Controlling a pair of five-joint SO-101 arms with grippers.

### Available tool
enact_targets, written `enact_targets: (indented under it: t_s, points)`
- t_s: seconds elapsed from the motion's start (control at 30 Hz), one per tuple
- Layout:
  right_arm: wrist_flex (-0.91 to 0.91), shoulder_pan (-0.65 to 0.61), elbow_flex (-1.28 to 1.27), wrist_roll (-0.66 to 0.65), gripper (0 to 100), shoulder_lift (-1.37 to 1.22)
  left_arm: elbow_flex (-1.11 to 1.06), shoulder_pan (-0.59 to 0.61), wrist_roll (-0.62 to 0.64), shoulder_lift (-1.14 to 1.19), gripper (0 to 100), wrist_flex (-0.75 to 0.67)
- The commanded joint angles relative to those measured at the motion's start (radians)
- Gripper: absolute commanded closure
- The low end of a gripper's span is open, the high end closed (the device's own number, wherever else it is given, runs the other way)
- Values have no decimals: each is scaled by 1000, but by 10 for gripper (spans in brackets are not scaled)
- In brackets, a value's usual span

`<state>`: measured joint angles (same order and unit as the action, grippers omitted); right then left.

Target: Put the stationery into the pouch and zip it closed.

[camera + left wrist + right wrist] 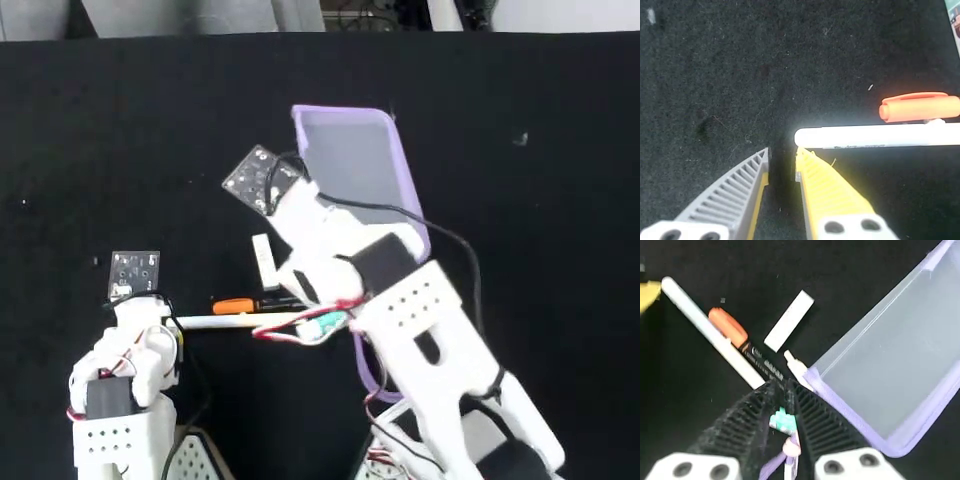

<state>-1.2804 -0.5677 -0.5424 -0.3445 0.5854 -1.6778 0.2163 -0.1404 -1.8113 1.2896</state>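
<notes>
The clear pouch (350, 160) with purple trim lies open at mid-table, partly under my right arm. My right gripper (782, 386) is shut on nothing, higher than the pouch's teal zipper pull (781, 421), which also shows as the teal pull (325, 322) in the high view. A white pen (235, 320) and an orange-capped marker (235, 305) lie side by side between the arms. A white eraser (263, 260) lies just beyond them. My left gripper (782, 151) sits low over the table, slightly open with nothing between its fingers, its yellow finger (825, 185) touching the white pen's (875, 136) end.
The table is a black cloth (520, 200) with free room on the far side and at the right. Each arm's white base stands at the near edge. In the right wrist view the pen (710, 330), marker (730, 327) and eraser (789, 321) lie beside the pouch's (890, 365) open mouth.
</notes>
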Motion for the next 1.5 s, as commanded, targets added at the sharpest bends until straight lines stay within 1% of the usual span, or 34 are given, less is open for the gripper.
enact_targets:
  t_s: [0.0, 0.17, 0.23, 0.33, 0.4, 0.47, 0.6, 0.7, 0.97, 1.13, 1.33, 1.47]
  points:
    - [69, 14, -48, 15, 984, 87, -22, -2, 5, -6, 902, -17]
    - [66, 161, -113, 15, 976, 104, -22, -2, 5, -6, 902, -17]
    - [38, 213, -137, 15, 925, 104, -22, -2, 5, -6, 902, -17]
    - [-17, 249, -165, 15, 812, 108, -22, -2, 5, -6, 902, -17]
    - [-32, 249, -193, 15, 769, 110, -22, -1, 5, -6, 902, -17]
    - [-21, 247, -222, 18, 766, 105, -22, -1, 5, -6, 902, -17]
    - [124, 247, -326, 25, 766, 104, -22, -1, 5, -6, 902, -17]
    - [218, 247, -398, 78, 766, 104, -22, -1, 5, -6, 902, -17]
    - [226, 192, -435, 80, 766, 82, -22, -1, 5, -6, 902, -17]
    - [238, 190, -394, 78, 766, -87, -22, -1, 5, -6, 902, -17]
    - [239, 153, -297, 84, 766, -298, -22, -2, 5, -6, 902, -17]
    - [250, 157, -249, 86, 768, -363, -22, -2, 5, -6, 902, -17]
